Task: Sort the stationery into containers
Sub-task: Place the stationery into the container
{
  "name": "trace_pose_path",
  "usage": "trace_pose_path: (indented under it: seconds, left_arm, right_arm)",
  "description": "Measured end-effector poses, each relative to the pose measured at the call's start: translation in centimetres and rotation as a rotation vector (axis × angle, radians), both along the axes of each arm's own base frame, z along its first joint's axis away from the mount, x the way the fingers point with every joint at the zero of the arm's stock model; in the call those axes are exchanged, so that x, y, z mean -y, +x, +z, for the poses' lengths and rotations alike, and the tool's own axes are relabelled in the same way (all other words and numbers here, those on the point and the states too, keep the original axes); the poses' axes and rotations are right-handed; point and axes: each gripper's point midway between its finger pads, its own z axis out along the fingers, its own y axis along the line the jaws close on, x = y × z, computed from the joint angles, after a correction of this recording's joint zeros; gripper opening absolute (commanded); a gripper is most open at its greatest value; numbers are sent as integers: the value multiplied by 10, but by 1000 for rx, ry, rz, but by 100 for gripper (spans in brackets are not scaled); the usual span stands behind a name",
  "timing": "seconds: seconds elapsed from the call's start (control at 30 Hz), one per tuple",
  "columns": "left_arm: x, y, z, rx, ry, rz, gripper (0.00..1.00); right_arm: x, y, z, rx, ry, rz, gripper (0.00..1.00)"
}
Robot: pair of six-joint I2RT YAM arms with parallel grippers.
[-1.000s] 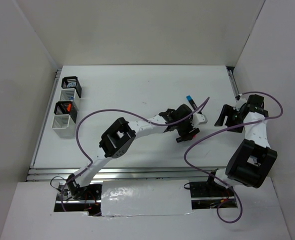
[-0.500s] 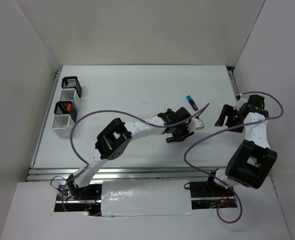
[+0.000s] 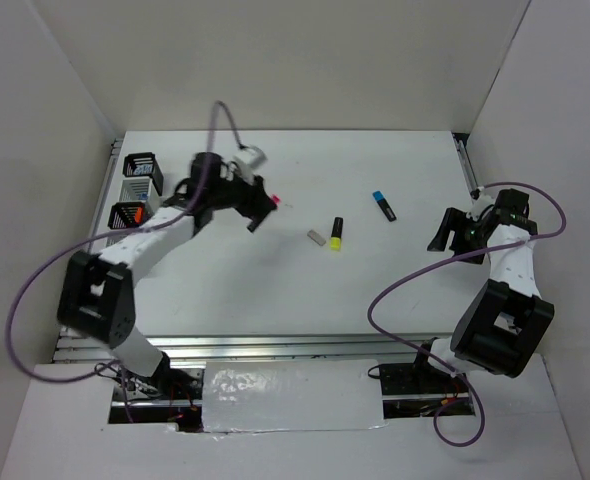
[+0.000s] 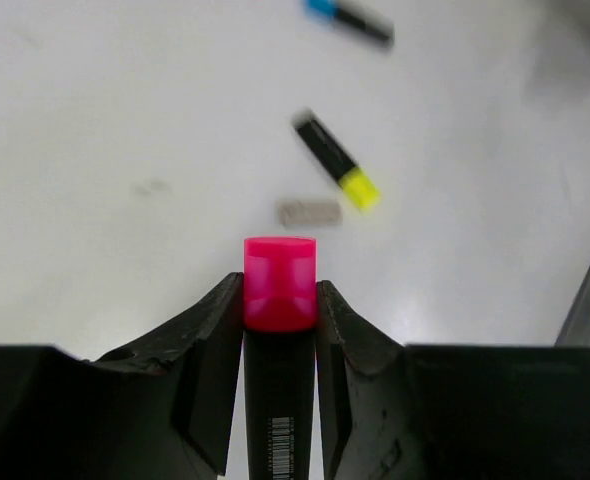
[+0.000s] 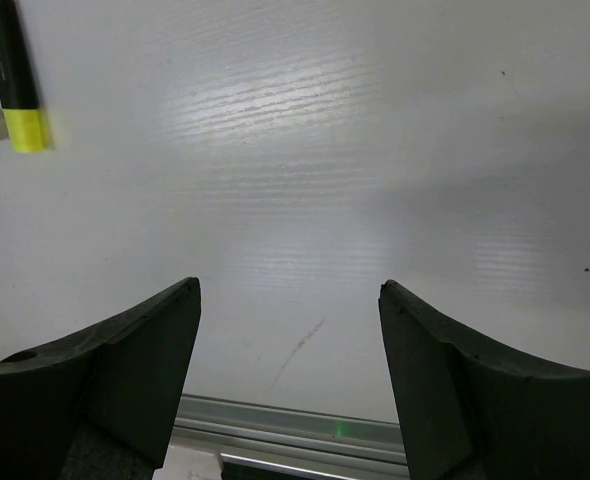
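The left gripper [image 4: 280, 296] clamps a pink-capped highlighter [image 4: 280, 268] over the table [image 3: 275, 290], left of centre and near the containers [image 3: 135, 212], where an orange-capped highlighter [image 3: 127, 213] already stands. To the right a yellow highlighter [image 3: 335, 233], eraser [image 3: 318, 237] and blue highlighter [image 3: 383, 205] await sorting, and the right gripper [image 3: 453, 232] hangs spread and empty

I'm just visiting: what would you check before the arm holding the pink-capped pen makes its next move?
1. Grip: ok, left gripper shut on the pink-capped black highlighter.
2. Above a cup: not ok, it hangs right of the row of small square cups.
3. Free cup: cannot tell; one black mesh cup shows an orange cap.
4. Other arm clear: ok, right gripper open, empty, far right.
5. Loose items clear: ok, yellow-capped highlighter, beige eraser and blue-capped highlighter lie well away.
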Motion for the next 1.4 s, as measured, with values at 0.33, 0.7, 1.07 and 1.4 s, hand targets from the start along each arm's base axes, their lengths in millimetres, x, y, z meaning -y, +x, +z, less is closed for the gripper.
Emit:
trace_pose_path:
  seconds: [0.33,0.7,1.07,1.4]
  left_arm:
    - [-220,16,105,403,-72,341,0]
    - [-378,25,23,262,-120,647,0]
    - [-414,42,3,306,-135,707,10]
    - [-419,52,11,392,-117,704,32]
  right_arm:
    - [-12,5,-4,-6,16,37,78]
    - [-36,17,-5,-7,19,104,78]
    - [-42,20,-3,-8,-4,123,78]
    - [-48,22,-2,-7,-14,142,78]
